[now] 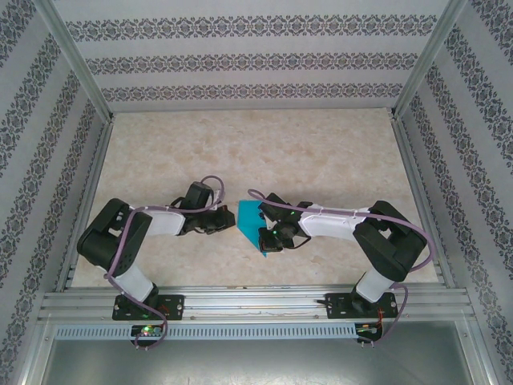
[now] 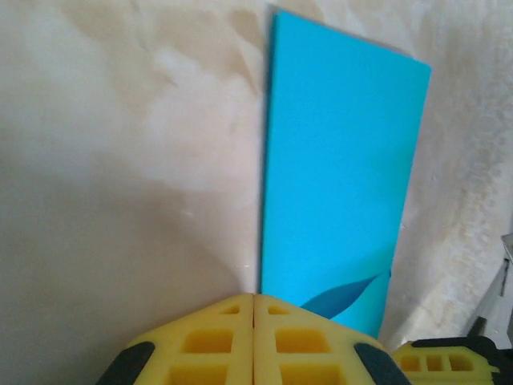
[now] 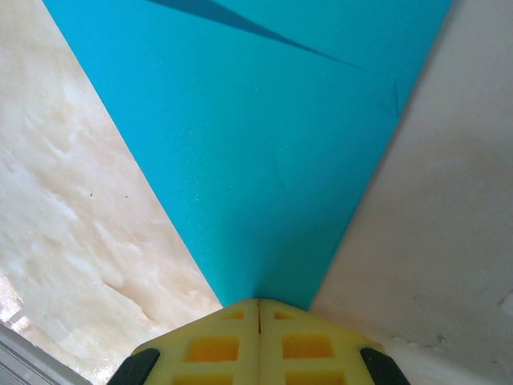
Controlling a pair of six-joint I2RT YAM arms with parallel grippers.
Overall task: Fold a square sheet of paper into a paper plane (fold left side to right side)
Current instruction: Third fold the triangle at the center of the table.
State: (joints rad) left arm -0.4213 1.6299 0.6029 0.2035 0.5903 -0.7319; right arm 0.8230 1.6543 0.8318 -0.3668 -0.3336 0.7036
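Already halved, the square sheet of paper (image 1: 250,223), lengthwise away from the arms; right pincer (image 3: 258,305) closed, tip on its corner. Left pincer (image 2: 253,301) closed, just beside.

Wide bare table (image 1: 256,152) on the far side of the paper (image 1: 248,220), free for passage right up to the back wall (image 1: 256,56). Blocked just left of the paper by the left gripper (image 2: 253,298), shut tight at the sheet's near left corner, with its arm trailing off leftward. Blocked at the paper's near right corner by the right gripper (image 3: 258,303), likewise shut, tip set on the sheet, arm reaching off to the right. Just a narrow strip of table between the paper and the metal rail (image 1: 256,298) on the near side. Farther left and right of the paper, hemmed in by the side walls (image 1: 40,160).
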